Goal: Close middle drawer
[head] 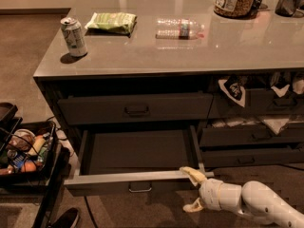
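Camera view, wide shallow dark grey middle drawer (137,152) pulled out at lower centre, dark grey inner walls and floor, small loop handle (140,187) centred on its flat front, white two-finger gripper (192,190) at lower right, fingers spread apart, upper fingertip touching the drawer front's right end.

Claw (185,189) at right front of middle drawer (137,152).
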`<state>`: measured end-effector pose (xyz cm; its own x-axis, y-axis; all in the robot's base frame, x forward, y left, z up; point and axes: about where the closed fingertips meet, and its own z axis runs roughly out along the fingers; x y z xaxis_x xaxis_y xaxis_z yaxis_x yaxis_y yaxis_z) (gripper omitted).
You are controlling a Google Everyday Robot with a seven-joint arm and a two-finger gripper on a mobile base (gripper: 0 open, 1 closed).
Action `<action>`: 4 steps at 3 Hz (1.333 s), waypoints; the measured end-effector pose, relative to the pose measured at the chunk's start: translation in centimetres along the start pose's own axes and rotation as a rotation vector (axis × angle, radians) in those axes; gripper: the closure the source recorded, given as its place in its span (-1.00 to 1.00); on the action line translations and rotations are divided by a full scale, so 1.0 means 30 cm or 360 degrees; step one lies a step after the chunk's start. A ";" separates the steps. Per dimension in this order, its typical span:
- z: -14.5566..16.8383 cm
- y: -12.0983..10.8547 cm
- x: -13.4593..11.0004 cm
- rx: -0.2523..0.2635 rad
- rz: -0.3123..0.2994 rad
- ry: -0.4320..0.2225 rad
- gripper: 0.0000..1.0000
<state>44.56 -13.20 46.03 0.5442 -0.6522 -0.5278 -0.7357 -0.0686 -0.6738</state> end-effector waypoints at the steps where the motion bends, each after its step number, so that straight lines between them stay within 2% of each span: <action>1: 0.000 0.000 0.000 0.0000 0.0000 0.0000 -0.16; 3: 0.000 0.000 0.000 0.0000 0.0000 0.0000 0.77; 4: 0.000 0.000 0.000 0.0000 0.0000 0.0000 1.00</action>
<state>44.56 -13.19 46.02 0.5443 -0.6521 -0.5277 -0.7357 -0.0687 -0.6739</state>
